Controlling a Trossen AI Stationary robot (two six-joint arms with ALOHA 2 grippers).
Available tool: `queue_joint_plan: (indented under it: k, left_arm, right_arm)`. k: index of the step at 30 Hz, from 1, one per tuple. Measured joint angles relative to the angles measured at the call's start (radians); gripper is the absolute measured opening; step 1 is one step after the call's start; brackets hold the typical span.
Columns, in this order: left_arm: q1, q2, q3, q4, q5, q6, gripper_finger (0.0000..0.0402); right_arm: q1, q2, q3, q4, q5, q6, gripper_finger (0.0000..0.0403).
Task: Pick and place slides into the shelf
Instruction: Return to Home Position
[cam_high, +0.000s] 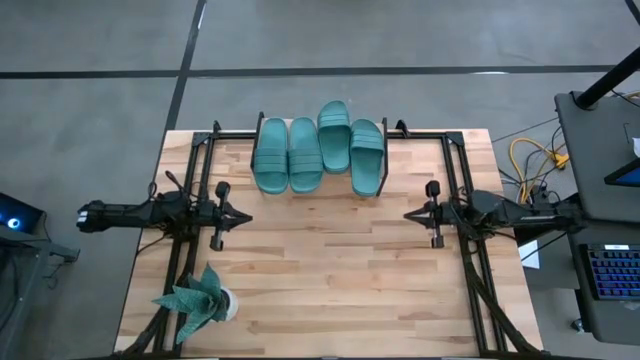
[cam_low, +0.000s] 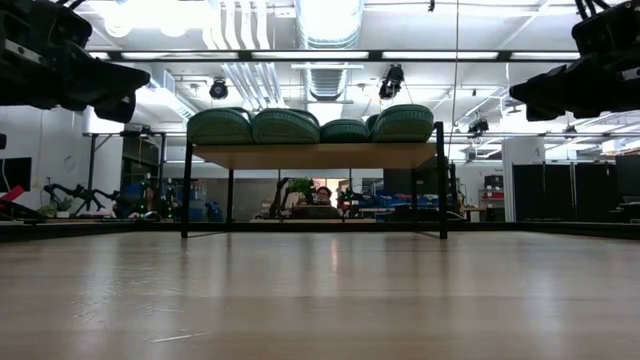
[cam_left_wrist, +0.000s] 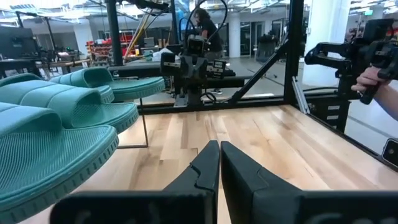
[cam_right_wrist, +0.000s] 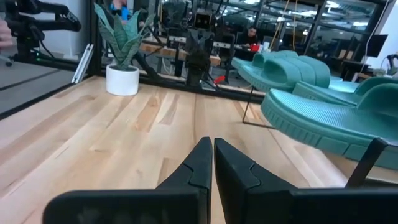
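- The four slides (cam_high: 318, 152) lie side by side on the shelf (cam_low: 315, 156), which stands at the middle of the table's (cam_high: 330, 290) far edge.
- Each slide's long axis runs from the far edge toward the table's middle, so all four are parallel. I cannot tell which end is the toe.
- The third slide from the left sits farther back than the others, and its far end pokes past the row.
- In the low view all four strap humps show above the plank, the third from the left showing lower than the others. The space under the shelf between its thin black legs is open.
- The left gripper (cam_high: 240, 216) hangs over the table's left side with its fingers pressed together and nothing between them. It points toward the centre.
- The right gripper (cam_high: 410, 214) mirrors it on the right side, its fingers likewise pressed together and holding nothing.
- Both grippers are well apart from the shelf, and a wide stretch of bare wood lies between them.
- A potted plant (cam_high: 200, 300) stands near the table's front left corner, apart from both arms.
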Motion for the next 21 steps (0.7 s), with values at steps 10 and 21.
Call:
queue_joint_plan:
  k: [10,21]
  left_arm:
    - [0.000,-0.001,0.002,0.016,0.000,-0.002,0.0000]
    - [0.000,0.000,0.002,0.012,0.000,-0.002,0.0000]
  right_arm:
    - [0.000,0.043,0.000,0.000,0.000,0.007,0.0009]
    - [0.000,0.042,0.000,0.014,0.003,-0.004,0.0008]
